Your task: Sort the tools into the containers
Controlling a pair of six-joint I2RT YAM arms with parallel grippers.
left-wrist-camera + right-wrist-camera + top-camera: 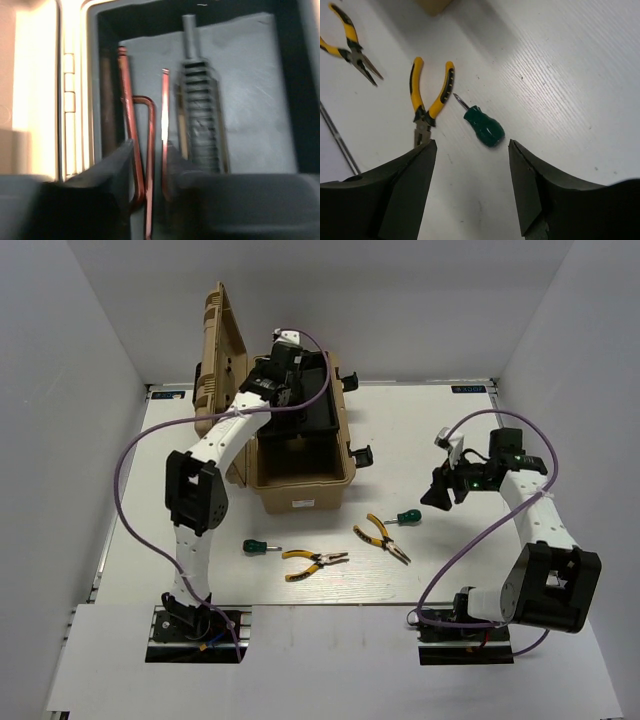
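The tan toolbox (300,485) stands open at the back left, lid (222,345) up. My left gripper (285,390) is down in its black tray (260,100). Its jaws stand a narrow way apart, and thin hex keys (131,125) lie in the gap (150,170). The view is blurred. Two yellow pliers (315,562) (385,537) and two green screwdrivers (258,547) (407,517) lie on the table. My right gripper (440,492) is open and empty above the table. The right screwdriver (485,127) and a pair of pliers (427,100) lie just beyond its fingertips (472,165).
A dark ribbed object (200,115) lies in the same tray compartment, right of the hex keys. The toolbox's tan wall and hinge (67,90) are on the left. The second pliers (350,45) lie further off in the right wrist view. White walls enclose the table.
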